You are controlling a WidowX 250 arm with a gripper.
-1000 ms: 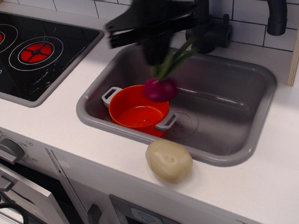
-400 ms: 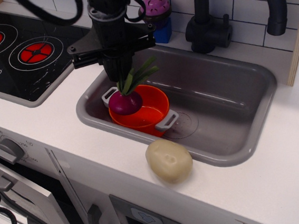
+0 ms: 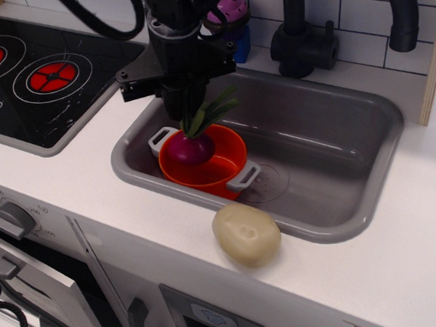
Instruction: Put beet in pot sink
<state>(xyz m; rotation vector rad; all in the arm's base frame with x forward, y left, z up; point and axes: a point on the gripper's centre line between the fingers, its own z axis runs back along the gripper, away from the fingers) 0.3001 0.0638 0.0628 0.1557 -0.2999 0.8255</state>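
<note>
White tile is backing the bench point(image 3: 408, 215) as the end effector point(image 3: 190, 110) is hanging over the sink point(image 3: 331, 133), pinching the beet point(image 3: 191, 147) by its leaves so the bulb is dangling low inside the pot point(image 3: 214, 168), probably ready for release. Potato point(image 3: 246, 234) is sitting aside.

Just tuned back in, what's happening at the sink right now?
The robot arm's gripper is holding the beet by its green leaves, right over the left part of the orange pot, which sits in the grey sink. The bulb looks level with the pot's rim or just inside it; whether it rests on the bottom is unclear. It has not been let go. A beige potato lies on the counter in front of the sink.
</note>
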